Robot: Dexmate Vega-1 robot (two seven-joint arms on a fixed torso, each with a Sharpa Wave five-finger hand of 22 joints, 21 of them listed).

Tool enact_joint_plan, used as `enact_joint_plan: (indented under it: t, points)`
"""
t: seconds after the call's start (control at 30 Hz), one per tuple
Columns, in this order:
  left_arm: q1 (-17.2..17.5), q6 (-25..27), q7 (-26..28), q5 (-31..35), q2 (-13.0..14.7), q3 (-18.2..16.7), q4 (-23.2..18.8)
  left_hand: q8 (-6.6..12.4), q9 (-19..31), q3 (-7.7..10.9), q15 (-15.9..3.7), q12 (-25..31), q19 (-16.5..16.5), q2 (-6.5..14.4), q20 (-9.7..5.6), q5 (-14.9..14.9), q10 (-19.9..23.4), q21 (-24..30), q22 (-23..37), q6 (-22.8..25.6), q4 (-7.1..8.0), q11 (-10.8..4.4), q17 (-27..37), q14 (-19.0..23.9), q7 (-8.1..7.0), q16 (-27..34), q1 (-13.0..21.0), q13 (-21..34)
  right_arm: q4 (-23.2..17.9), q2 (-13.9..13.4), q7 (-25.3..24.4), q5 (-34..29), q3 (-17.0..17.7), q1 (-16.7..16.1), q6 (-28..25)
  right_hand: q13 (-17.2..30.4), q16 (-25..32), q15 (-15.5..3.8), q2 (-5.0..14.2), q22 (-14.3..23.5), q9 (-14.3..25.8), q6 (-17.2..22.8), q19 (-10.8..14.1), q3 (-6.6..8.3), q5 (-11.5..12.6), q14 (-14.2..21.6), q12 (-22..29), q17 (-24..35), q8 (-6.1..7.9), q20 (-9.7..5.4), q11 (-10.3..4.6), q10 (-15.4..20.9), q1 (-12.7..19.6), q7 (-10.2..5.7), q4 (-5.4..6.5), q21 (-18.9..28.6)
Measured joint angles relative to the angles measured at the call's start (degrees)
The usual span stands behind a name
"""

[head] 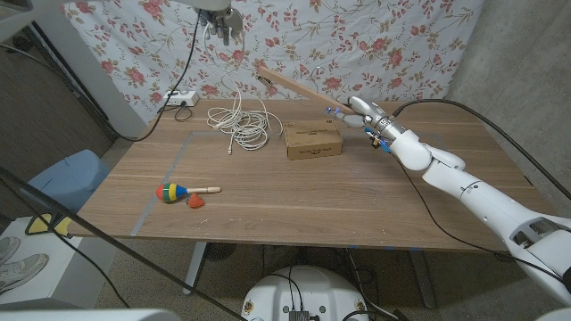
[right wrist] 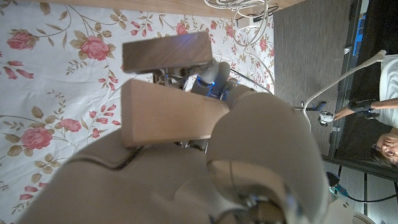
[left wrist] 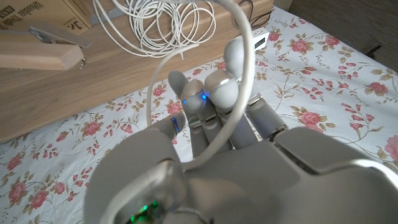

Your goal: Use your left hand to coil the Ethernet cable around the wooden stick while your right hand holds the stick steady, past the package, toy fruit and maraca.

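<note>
My right hand (head: 379, 123) grips the near end of the wooden stick (head: 299, 86), which slants up and away over the table's far edge. The right wrist view shows the stick (right wrist: 168, 112) close up, clasped in my right hand (right wrist: 249, 143). My left hand (head: 223, 22) is raised high behind the table and holds the white Ethernet cable (head: 234, 67). The cable hangs down to a loose coil (head: 241, 125) on the table. In the left wrist view the cable (left wrist: 245, 62) runs between the fingers (left wrist: 214, 93) of my left hand.
A brown package (head: 313, 140) lies between the coil and my right hand. A striped maraca (head: 174, 192) and a small red toy fruit (head: 194, 202) lie near the table's front left. A power strip (head: 181, 98) sits at the far edge. A person (right wrist: 385, 143) is at the picture's edge.
</note>
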Motion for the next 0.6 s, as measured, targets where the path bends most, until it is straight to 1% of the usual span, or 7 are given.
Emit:
enact_joint_plan:
  t: [0.2, 0.27, 0.33, 0.4, 0.5, 0.53, 0.6]
  points:
    - [2.28, -2.6, 0.79, -1.77, -0.2, -3.12, 1.7, 0.43, 0.0, 0.23, 0.0, -0.32, 0.0, 0.0, 0.0, 0.0, -0.01, 0.33, -0.66, -0.09, 0.23, 0.01, -0.07, 0.0, -0.08, 0.0, 0.0, 0.26, 0.47, 0.59, 0.17, 0.12, -0.05, 0.44, 0.67, 0.0, 0.0, 0.0, 0.0, 0.0, 0.0, 0.0, 0.0, -0.08, 0.2, 0.0, 0.0, 0.0, -0.02, 0.0, 0.0, 0.0, 0.0, 0.0, -0.08, 0.0]
    - [3.13, -4.31, 1.31, -2.48, -0.56, -4.15, 2.37, 0.44, -0.24, 0.33, 0.0, -0.69, 0.0, 0.0, 0.0, 0.0, 0.0, 0.48, -0.94, -0.09, 0.14, 0.01, -0.32, 0.0, -0.08, 0.0, 0.0, 0.23, 0.57, 0.78, 0.2, 0.14, -0.08, 0.56, 0.84, 0.0, 0.0, 0.0, 0.0, 0.0, 0.0, 0.0, 0.0, -0.08, 0.23, 0.0, 0.0, 0.0, -0.03, 0.0, 0.0, 0.0, 0.0, 0.0, -0.08, 0.0]
    - [4.43, -4.31, 1.31, -2.48, -1.17, -5.81, 3.49, 0.44, -0.37, 0.47, 0.0, -0.75, 0.0, 0.0, 0.0, 0.0, 0.0, 0.48, -1.19, -0.09, 0.0, 0.01, -0.34, 0.01, -0.08, -0.3, 0.0, 0.12, 0.57, 0.78, 0.25, 0.16, -0.08, 0.56, 1.03, 0.0, 0.0, 0.0, 0.0, 0.0, 0.0, 0.0, 0.0, -0.09, 0.23, 0.0, 0.0, 0.0, -0.06, 0.0, 0.0, 0.0, 0.0, 0.0, -0.08, 0.0]
    - [5.14, -6.29, 1.8, -3.15, -1.6, -6.75, 4.15, 0.44, -0.66, 0.64, 0.01, -0.75, 0.0, 0.0, 0.0, -0.39, 0.0, 0.91, -1.42, -0.11, 0.18, 0.01, -0.34, 0.01, -0.07, -0.29, 0.0, 0.31, 0.76, 1.09, 0.25, 0.19, -0.11, 0.74, 1.14, 0.0, 0.0, 0.0, 0.0, 0.0, -0.16, 0.0, 0.0, -0.09, 0.23, 0.0, 0.0, 0.0, -0.13, 0.0, 0.0, 0.0, 0.0, 0.0, -0.08, 0.0]
    - [6.49, -7.41, 2.01, -3.49, -2.48, -8.44, 5.44, 1.05, -0.63, 0.89, 0.01, -0.75, 0.0, 0.0, 0.0, -0.39, 0.0, 1.24, -1.82, -0.31, -0.07, 0.01, -0.52, 0.01, -0.02, -0.29, 0.0, 0.37, 0.83, 1.21, 0.25, 0.2, -0.11, 0.78, 1.25, 0.0, 0.0, 0.0, 0.0, 0.0, -0.27, 0.0, 0.0, -0.09, 0.23, 0.0, 0.0, 0.0, -0.13, 0.0, 0.0, 0.0, 0.0, 0.0, -0.08, 0.0]
    - [7.13, -8.22, 2.09, -3.77, -2.92, -9.19, 6.11, 1.06, -0.63, 1.05, 0.01, -0.85, 0.0, 0.01, 0.0, -0.48, 0.0, 1.32, -2.11, -0.35, 0.1, 0.01, -0.6, 0.01, 0.03, -0.29, -0.01, 0.37, 0.91, 1.29, 0.25, 0.21, -0.11, 0.79, 1.26, 0.0, 0.0, 0.0, 0.0, 0.0, -0.27, 0.01, 0.0, -0.09, 0.23, 0.0, 0.0, 0.04, -0.14, 0.0, 0.02, 0.02, 0.0, 0.01, -0.08, 0.0]
    - [8.0, -9.14, 2.13, -3.99, -3.59, -10.24, 7.06, 1.32, -0.89, 1.34, 0.01, -0.97, 0.0, 0.38, 0.0, -0.66, 0.0, 1.68, -2.46, -0.22, -0.07, 0.01, -0.61, 0.02, 0.16, -0.29, -0.38, 0.54, 0.99, 1.42, 0.26, 0.22, -0.11, 0.84, 1.31, -0.01, 0.0, 0.0, 0.0, 0.0, -0.27, 0.22, 0.0, -0.1, 0.23, 0.0, -0.01, 0.15, -0.23, 0.0, 0.2, 0.22, 0.0, 0.22, -0.09, 0.0]
